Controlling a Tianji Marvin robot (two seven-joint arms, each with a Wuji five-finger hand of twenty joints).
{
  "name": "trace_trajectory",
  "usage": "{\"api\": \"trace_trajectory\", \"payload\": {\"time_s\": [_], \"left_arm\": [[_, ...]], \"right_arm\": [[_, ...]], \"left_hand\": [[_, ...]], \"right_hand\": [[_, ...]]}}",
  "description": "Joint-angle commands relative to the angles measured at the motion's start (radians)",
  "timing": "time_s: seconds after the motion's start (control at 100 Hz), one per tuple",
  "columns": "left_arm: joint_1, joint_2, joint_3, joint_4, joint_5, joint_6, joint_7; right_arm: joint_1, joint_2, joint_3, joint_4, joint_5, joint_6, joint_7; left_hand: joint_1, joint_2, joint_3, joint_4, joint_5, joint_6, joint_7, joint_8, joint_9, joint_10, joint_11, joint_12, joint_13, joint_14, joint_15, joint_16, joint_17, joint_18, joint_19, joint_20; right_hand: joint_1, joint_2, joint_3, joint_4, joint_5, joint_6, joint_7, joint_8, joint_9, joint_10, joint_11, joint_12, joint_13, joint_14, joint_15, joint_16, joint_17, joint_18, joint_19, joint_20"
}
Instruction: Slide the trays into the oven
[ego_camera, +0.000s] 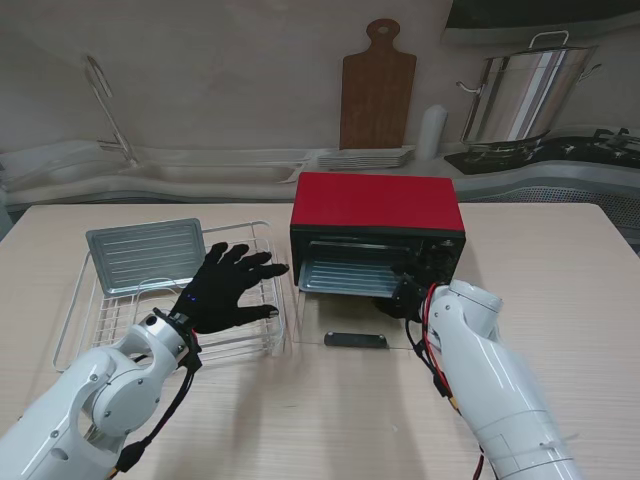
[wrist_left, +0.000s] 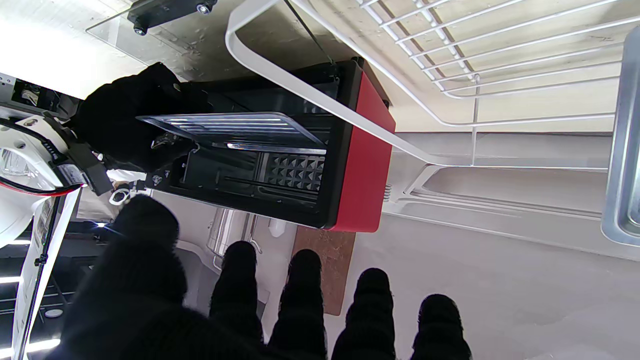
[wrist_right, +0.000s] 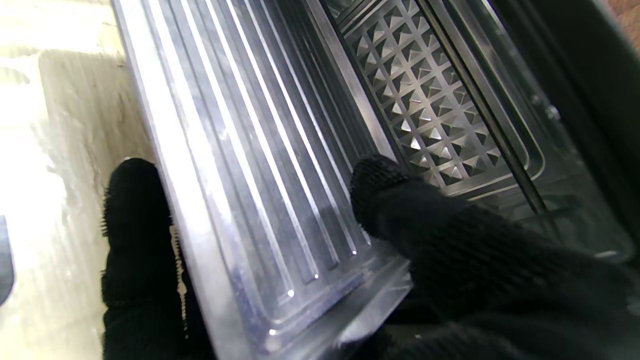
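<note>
**First tray halfway into the oven, second one waiting in the rack**

Stand view: nearest to me were the two arms. The left hand hung over the wire rack, fingers spread and holding nothing. A second tray lay in that rack, farther from me. The right hand was at the red oven, mostly hidden by its own wrist, on the tray sticking out of the opening. The door lay flat on the table.

Left wrist view: the tray was partly inside the oven.

Right wrist view: the fingers pinched the tray at its corner, thumb on top.

My guess is it's mid-slide, so next comes a level push inward. I couldn't tell whether the far edge sat in the rails.
</note>
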Motion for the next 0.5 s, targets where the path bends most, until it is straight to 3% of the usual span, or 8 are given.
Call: {"api": "trace_trajectory", "payload": {"time_s": [0.0,0.22,0.49], "left_arm": [[0.008,-0.005,-0.002,-0.009,-0.001,0.002,-0.013],[0.008,-0.005,-0.002,-0.008,-0.001,0.001,-0.01],[0.009,-0.005,-0.002,-0.008,0.0,0.002,-0.006]], "right_arm": [[-0.01,-0.008,-0.002,-0.006,-0.008,-0.001,0.015],[-0.014,-0.009,0.005,-0.003,-0.012,-0.004,0.005],[-0.024,-0.006,0.012,-0.009,-0.013,-0.006,0.01]], "left_hand": [[0.015,0.045,-0.032,0.02,-0.019,-0.016,0.008,0.016,-0.032,-0.006,0.002,-0.011,-0.037,-0.022,-0.018,-0.014,-0.013,-0.021,-0.049,-0.012],[0.016,0.044,-0.032,0.02,-0.019,-0.014,0.011,0.018,-0.032,-0.007,0.005,-0.01,-0.037,-0.023,-0.017,-0.014,-0.013,-0.02,-0.048,-0.011],[0.015,0.044,-0.032,0.02,-0.018,-0.015,0.015,0.023,-0.031,-0.007,0.009,-0.008,-0.036,-0.024,-0.017,-0.014,-0.013,-0.021,-0.048,-0.01]], "right_hand": [[-0.047,-0.034,0.032,0.035,-0.017,0.007,-0.007,0.021,-0.013,0.004,0.017,0.014,-0.021,0.006,0.01,0.005,0.019,0.007,0.005,0.016],[-0.056,-0.067,0.056,0.032,-0.023,0.006,-0.004,0.039,-0.02,0.002,0.061,0.031,0.007,0.011,0.081,0.033,0.105,-0.028,0.067,0.032],[-0.001,-0.088,0.096,0.041,-0.034,-0.006,0.011,0.049,-0.04,-0.009,0.07,0.034,0.031,0.0,0.107,0.039,0.169,-0.047,0.086,0.021]]}}
